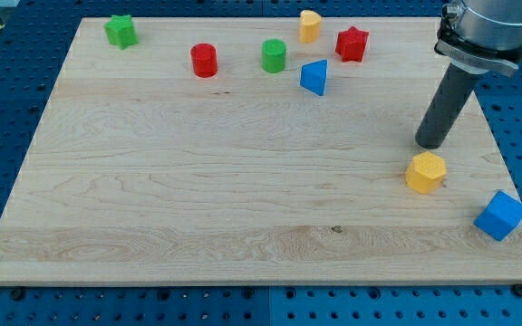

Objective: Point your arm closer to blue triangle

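the blue triangle (pixel 314 77) sits near the top of the wooden tabletop (pixel 198 181), just right of the green cylinder (pixel 274 55) and below the yellow block (pixel 309 25) and red star (pixel 352 43). my tip (pixel 431 144) rests well apart from it toward the view's right, just above the yellow hexagon (pixel 425 172) (the arm carries no pincer, only the rod).

A green star (pixel 120 31) sits top left on the board (pixel 198 199). A red cylinder (pixel 204 60), green cylinder (pixel 274 55), yellow block (pixel 309 25) and red star (pixel 352 43) line the top. A yellow hexagon (pixel 426 172) and blue cube (pixel 499 215) lie bottom right.
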You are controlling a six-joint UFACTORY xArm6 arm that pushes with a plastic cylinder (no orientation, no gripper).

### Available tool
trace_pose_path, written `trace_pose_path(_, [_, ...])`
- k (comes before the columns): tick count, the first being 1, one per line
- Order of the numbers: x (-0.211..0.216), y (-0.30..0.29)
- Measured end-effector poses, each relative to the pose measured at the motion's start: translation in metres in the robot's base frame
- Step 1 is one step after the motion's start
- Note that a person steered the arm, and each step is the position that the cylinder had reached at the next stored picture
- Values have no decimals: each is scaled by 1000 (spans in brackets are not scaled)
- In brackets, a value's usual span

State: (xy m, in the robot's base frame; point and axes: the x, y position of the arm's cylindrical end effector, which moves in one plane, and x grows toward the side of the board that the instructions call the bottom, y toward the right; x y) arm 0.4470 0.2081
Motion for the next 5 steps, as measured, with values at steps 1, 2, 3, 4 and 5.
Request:
trace_pose_path(1, [-1, 0])
trace_pose_path(2, [-1, 0])
trace_pose_path(3, [-18, 0])
trace_pose_path(4, [-71, 0])
trace_pose_path(5, [-108, -3])
